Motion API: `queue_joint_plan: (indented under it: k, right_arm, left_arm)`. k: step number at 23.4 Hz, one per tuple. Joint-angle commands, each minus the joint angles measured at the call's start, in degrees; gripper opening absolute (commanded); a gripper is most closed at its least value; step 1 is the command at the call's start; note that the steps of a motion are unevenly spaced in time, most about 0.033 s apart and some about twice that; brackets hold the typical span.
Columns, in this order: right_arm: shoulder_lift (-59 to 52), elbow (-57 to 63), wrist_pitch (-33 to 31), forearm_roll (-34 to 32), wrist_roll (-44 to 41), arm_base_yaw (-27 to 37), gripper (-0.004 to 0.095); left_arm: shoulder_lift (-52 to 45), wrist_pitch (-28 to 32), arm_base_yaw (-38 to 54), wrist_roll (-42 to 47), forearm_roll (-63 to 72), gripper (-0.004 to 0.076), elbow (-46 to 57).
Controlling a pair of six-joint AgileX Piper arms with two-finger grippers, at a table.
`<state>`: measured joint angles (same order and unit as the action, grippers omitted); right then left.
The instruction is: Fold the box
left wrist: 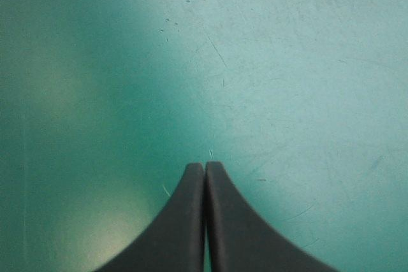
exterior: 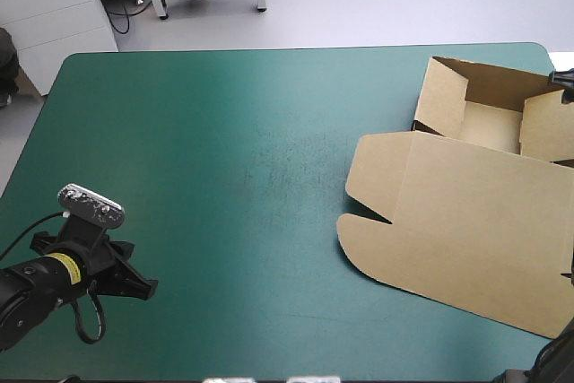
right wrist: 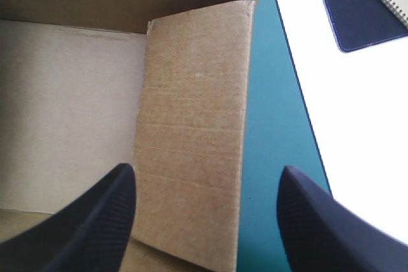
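Box [exterior: 466, 221] at the tabletop's [exterior: 224, 177] three o'clock: likely light, stiff, hinging at creases. Your right gripper [right wrist: 207, 176], fingers wide, frames a side wall [right wrist: 191, 125]; grip there. Left gripper [left wrist: 204, 169], fingers pressed together, empty.

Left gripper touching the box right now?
Apart. High view: the left gripper sits near the table's near left corner, with a wide stretch of teal-green cover between it and the box at the right.
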<state>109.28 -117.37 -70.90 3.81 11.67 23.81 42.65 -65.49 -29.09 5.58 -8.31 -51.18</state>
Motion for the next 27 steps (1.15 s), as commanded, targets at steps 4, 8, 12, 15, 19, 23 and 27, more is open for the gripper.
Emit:
queue_joint_plan:
  k: [4,8,12,15,19,23,27]
  right_arm:
    - [-7.5,-1.8,-0.6,8.9,0.7,-0.1,0.0326]
    - [-10.1,-1.0,-0.6,9.4,0.7,-3.4,0.0097]
    - [-15.1,4.8,-0.6,8.8,1.5,-11.3,-0.0018]
    - [-19.3,10.5,-0.6,8.8,2.4,-16.4,-0.0018]
    - [-27.3,21.4,0.1,8.8,2.9,-23.7,-0.0017]
    - [-34.0,28.7,1.8,8.8,2.8,-27.8,-0.0017]
    - [-42.2,37.9,6.8,8.7,1.7,-29.9,-0.0017]
  left_arm:
    - [-0.1,5.0,0.0,0.7,-0.3,-0.0032,-1.4]
    - [0.0,7.5,0.0,0.7,-0.3,-0.0032,-1.4]
    - [0.0,10.1,0.0,0.7,-0.3,-0.0032,-1.4]
    - [0.0,12.4,0.0,0.7,-0.3,-0.0032,-1.4]
    - [0.5,17.5,0.0,0.7,-0.3,-0.0032,-1.4]
    - [1.1,17.6,0.0,0.7,-0.3,-0.0032,-1.4]
    - [1.1,17.9,0.0,0.6,-0.3,-0.0032,-1.4]
